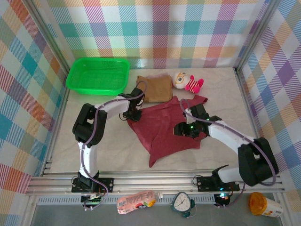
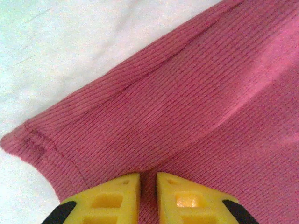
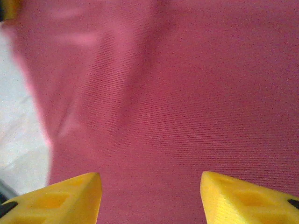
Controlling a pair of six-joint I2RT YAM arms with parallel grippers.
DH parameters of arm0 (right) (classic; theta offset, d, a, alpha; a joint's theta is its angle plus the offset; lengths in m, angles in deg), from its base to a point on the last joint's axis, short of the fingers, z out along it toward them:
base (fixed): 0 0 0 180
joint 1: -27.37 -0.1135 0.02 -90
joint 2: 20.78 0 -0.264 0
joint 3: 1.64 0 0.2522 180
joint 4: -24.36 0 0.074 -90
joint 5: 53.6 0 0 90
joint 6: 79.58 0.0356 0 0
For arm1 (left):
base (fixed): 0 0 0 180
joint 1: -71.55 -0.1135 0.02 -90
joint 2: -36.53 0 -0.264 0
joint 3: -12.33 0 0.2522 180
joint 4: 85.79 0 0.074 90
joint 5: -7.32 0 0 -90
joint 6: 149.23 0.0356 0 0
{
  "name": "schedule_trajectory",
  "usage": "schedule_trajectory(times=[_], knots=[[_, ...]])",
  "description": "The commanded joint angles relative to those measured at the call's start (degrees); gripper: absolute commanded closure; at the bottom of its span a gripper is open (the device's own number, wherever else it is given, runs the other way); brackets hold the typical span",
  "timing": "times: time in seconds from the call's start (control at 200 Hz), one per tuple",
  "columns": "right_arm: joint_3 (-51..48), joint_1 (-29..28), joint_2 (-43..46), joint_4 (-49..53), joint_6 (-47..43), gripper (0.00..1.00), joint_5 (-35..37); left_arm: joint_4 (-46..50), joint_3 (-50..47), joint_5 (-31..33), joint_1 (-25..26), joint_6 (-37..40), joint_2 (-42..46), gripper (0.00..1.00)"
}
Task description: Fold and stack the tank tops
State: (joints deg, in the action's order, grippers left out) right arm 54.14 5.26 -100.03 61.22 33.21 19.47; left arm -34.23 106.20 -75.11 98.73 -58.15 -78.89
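While left hand [image 2: 147,177] pinches maroon tank top [image 1: 164,127], right hand [image 3: 149,176] gapes above it.

Colours and patterns across the cell

The maroon tank top [image 1: 164,127] is showing dark red with fine ribbing. The tan tank top [image 1: 157,88] is reading plain brown. The basket [image 1: 98,75] is glowing bright green. The plush toy [image 1: 188,83] is wearing pink-and-white stripes. The walls [image 1: 188,33] are carrying pastel plaid. The left gripper [image 2: 148,186] and the right gripper [image 3: 149,191] are showing yellow fingers.
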Motion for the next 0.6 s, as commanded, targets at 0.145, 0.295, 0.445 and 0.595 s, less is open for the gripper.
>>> schedule_trajectory(times=[0.145,0.295,0.445,0.595], knots=[[0.21,1.37,-9.89,1.31,2.91,0.44,-1.73,12.47,3.11,7.39,-4.78,4.50,-1.91,0.77],[-0.81,1.37,-10.05,5.94,3.44,0.44,-2.33,15.51,5.02,-2.04,-3.32,-3.52,2.91,0.69],[-4.88,1.37,-3.31,9.60,7.43,0.43,0.27,12.28,-0.45,-12.52,1.61,-14.54,8.64,0.67],[-7.21,2.63,0.78,12.62,9.91,0.40,4.38,5.85,-6.32,-17.24,7.28,-22.48,10.43,0.67]])
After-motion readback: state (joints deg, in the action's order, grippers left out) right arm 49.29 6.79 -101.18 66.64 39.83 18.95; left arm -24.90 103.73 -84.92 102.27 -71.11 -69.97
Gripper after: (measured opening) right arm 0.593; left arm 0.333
